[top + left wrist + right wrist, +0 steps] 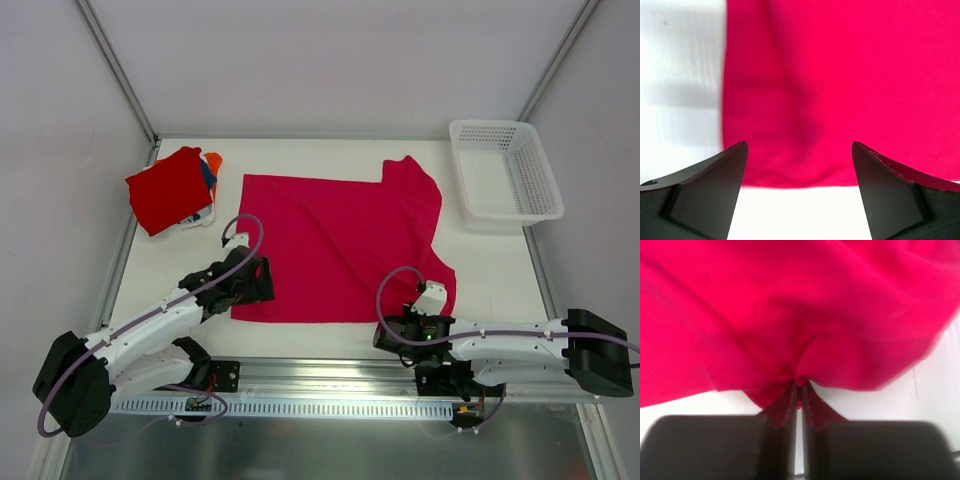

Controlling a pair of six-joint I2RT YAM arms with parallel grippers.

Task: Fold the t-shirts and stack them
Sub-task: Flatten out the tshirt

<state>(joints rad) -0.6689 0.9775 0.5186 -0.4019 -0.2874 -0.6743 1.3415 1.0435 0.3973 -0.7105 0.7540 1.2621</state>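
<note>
The magenta t-shirt (pixel 335 245) lies spread mid-table, with the folded red t-shirt (pixel 168 188) at ten o'clock. The right gripper (pixel 799 385), at five o'clock, pinches the magenta hem tight. The left gripper (pixel 800 150), at seven o'clock, gapes wide, holding nothing.

Bright, even overhead light; the white counter (pixel 490 270) is almost washed out, with only faint shadows beneath the arms (pixel 150 325). Both wrist views are soft. The pink shirt (pixel 790 315) glows oversaturated and blurs close to the lens, a grey shadow band crosses the counter in the left view, and the dark right pincer (pixel 799 386) lacks crisp edges
</note>
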